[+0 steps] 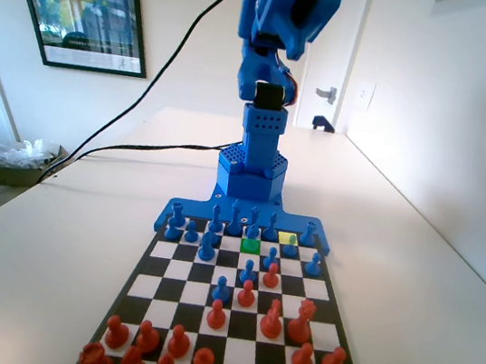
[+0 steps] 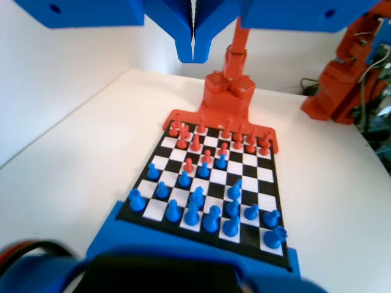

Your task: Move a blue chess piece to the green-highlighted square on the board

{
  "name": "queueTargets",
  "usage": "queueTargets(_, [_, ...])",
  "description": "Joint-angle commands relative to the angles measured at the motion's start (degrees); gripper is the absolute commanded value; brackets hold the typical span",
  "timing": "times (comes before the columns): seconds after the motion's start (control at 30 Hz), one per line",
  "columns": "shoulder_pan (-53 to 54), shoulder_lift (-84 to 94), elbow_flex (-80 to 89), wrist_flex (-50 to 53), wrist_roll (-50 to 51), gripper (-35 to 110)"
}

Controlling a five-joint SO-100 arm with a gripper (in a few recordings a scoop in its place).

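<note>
In the fixed view the board (image 1: 232, 313) lies on the pale tabletop (image 1: 58, 255) with its blue rim at the far end, by the arm's base. Taking the green-highlighted square (image 1: 251, 246) as the landmark: a cluster of blue pieces stands just to its left, one blue piece (image 1: 253, 230) sits directly behind it, and the yellow square (image 1: 287, 239) lies to its right, one row farther back. The green square itself looks bare.

In the wrist view the pincer (image 2: 193, 52) hangs high above the board, its jaws pressed together and holding nothing.

The risk I judge greatest is crowding: blue pieces stand close around the green square, so a descent slightly off line could topple a neighbour.
</note>
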Motion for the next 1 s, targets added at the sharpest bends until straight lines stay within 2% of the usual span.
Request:
queueTargets(0.0, [0.4,0.4,0.3,-1.8,-0.3,2])
queueTargets(0.97, [8.8,8.2,0.6,-3.8,-0.4,2])
